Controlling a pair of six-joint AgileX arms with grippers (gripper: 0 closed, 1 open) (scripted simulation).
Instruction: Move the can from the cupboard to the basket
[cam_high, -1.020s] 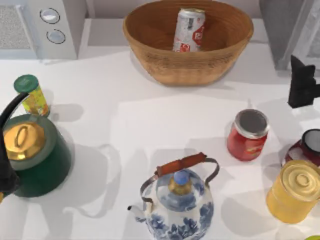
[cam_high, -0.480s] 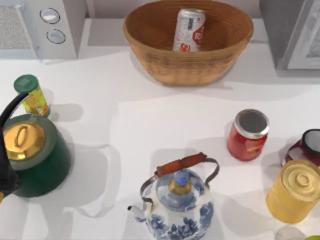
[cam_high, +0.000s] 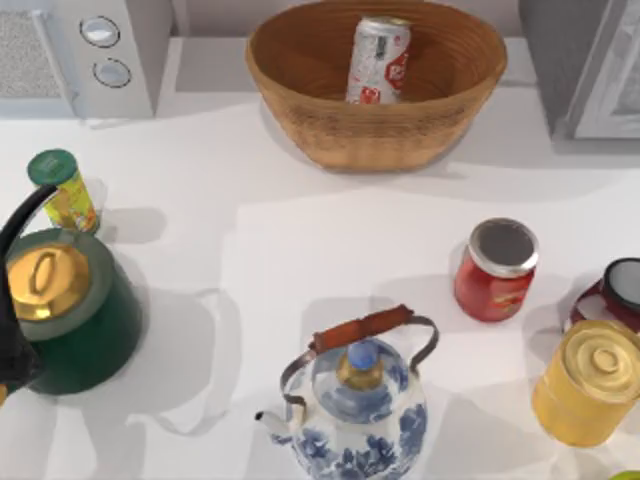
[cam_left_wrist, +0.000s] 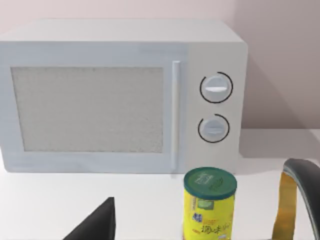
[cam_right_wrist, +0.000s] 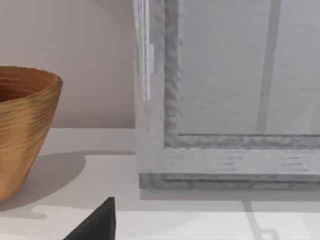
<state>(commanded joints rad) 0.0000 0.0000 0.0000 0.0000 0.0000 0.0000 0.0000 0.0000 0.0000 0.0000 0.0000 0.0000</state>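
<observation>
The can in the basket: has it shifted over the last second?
No. The can leans at the same spot against the basket back wall, unchanged relative to its rim.

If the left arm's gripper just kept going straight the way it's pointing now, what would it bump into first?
Probably the yellow-green canister, which stands nearest ahead in the left wrist view, slightly off centre. If the left gripper passed beside it, the white microwave behind would stop it. Depth is hard to judge here.
</observation>
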